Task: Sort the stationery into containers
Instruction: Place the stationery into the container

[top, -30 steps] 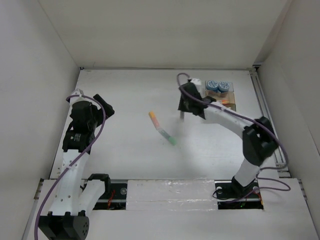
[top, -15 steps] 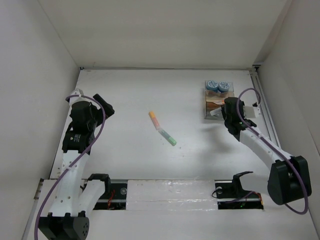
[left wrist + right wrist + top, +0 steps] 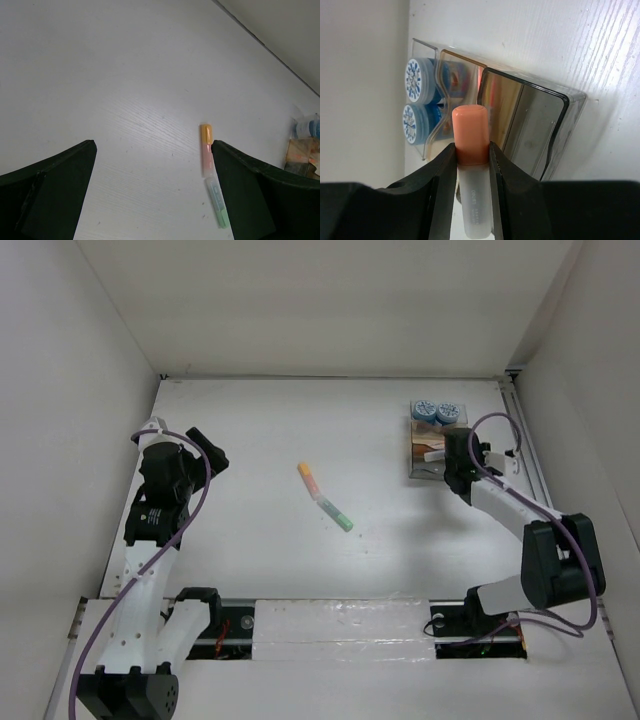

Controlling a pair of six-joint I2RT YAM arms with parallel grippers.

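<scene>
Orange-capped marker [image 3: 470, 131] in right end effector [image 3: 471, 156]

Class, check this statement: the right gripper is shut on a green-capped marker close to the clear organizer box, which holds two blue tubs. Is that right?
Not quite. The marker in the right gripper has an orange cap, not a green one, as the right wrist view shows. The rest stands: the gripper is shut on it close to the clear organizer box, which holds two blue tubs.
</scene>
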